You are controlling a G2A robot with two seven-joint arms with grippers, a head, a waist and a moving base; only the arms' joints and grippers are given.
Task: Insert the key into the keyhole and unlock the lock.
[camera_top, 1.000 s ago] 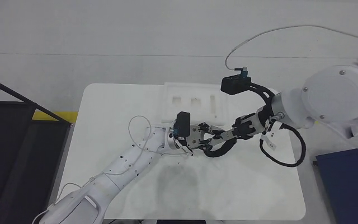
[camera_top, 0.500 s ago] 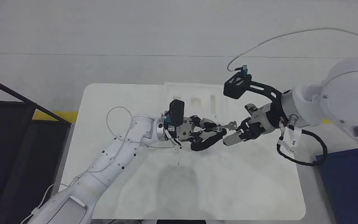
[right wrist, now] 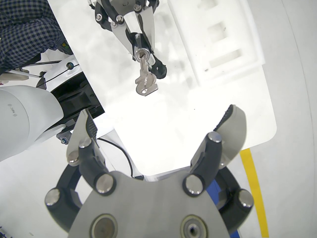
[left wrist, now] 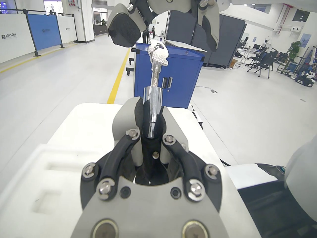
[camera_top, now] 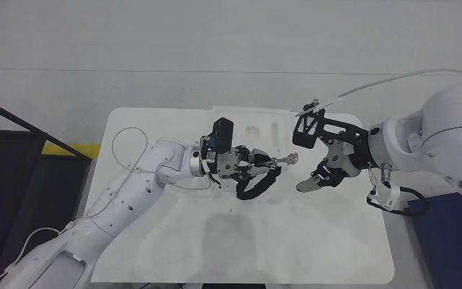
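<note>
table point(camera_top: 173, 253); left gripper point(camera_top: 254, 160) sits over the middle of it, clamped on the lock point(left wrist: 153, 110); chrome barrel is pinched between both pads and sticks out past the fingertips; the lock's black cable loop point(camera_top: 245, 193) curls out under the gripper on the robot's side; foam tray point(camera_top: 231, 115) lies on the table just behind the left gripper, along the far edge; key point(camera_top: 291, 157) is seated in the keyhole at the barrel's free end; blade partly in, in line with the barrel; head points away from the left gripper towards the right one; can't tell if it's turned; right gripper point(camera_top: 315, 178) is next along, fingers spread wide, holding nothing; it faces the left gripper with the key head roughly in line with the gap between its fingers; key head is near those fingertips but clear of them, touching neither pad; lock and key are both off the table surface.
</note>
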